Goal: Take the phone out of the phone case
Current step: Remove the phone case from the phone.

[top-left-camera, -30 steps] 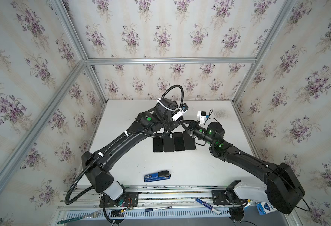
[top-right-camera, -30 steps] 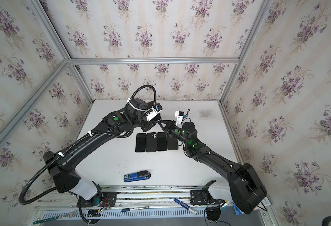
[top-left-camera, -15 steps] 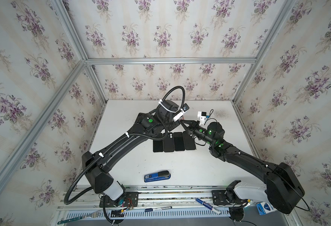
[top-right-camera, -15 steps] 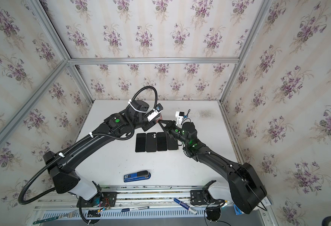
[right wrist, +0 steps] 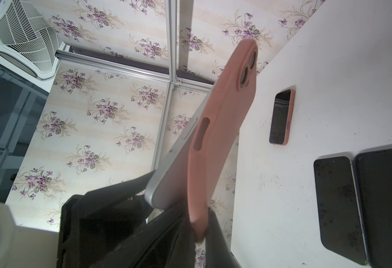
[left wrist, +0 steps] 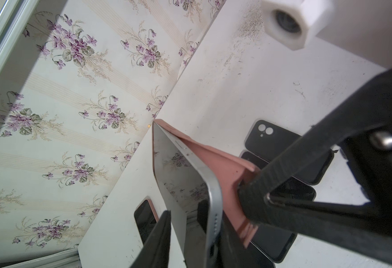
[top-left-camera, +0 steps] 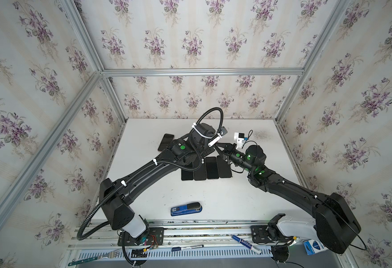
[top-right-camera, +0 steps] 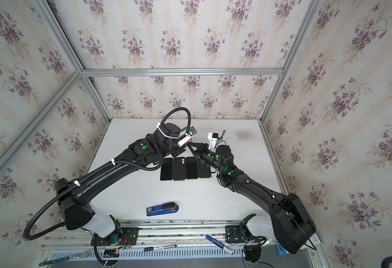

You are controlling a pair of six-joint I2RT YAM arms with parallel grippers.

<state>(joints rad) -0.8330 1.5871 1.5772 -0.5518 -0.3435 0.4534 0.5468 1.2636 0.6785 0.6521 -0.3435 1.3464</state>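
Pink phone case [left wrist: 213,157] pinched by right claw [left wrist: 248,188], left claw [left wrist: 195,222] closing on phone (unclear from above).

White table [top-left-camera: 225,197], scuffed and flecked with dark marks. At mid-table we note four dark phone-shaped slabs [top-left-camera: 212,167] lying flat in a row, side by side, long edges touching or nearly so; the second from the left shows two round camera openings. Toward the far left, well apart from the row, a phone in a pink case [top-left-camera: 166,142] lies screen up. Near the front edge we find a blue stapler [top-left-camera: 186,208]. We log a speckled stain [top-left-camera: 261,134] at the far right corner.
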